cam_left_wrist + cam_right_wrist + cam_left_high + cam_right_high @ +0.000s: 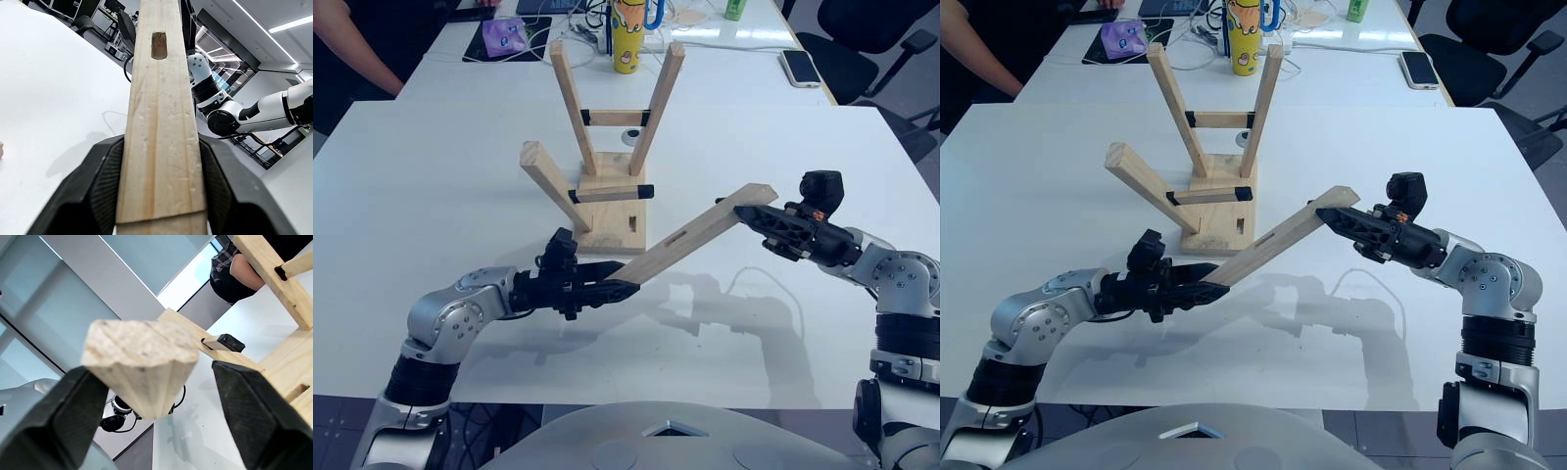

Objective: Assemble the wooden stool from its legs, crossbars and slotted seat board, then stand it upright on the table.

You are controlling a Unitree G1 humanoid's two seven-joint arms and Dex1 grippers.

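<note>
The slotted seat board [613,231] lies flat on the white table [431,196], with three wooden legs standing up from it: two upright [574,103] [657,98] and one leaning towards my left [548,182]. A black-ended crossbar joins the two upright ones; another sticks out from the leaning one, its right end free. A loose fourth leg [690,240] hangs slanted above the table in front of the board. My left gripper [617,289] is shut on its lower end [161,161]. My right gripper [749,211] is open at its upper end, one finger [73,416] against the wood and the other [249,411] a little apart.
A second table behind holds a yellow cup [626,39], a phone [800,67], cables and a purple object [502,36] on a dark mat. An office chair [876,49] stands at the back right. A person's arm [357,54] rests at the back left.
</note>
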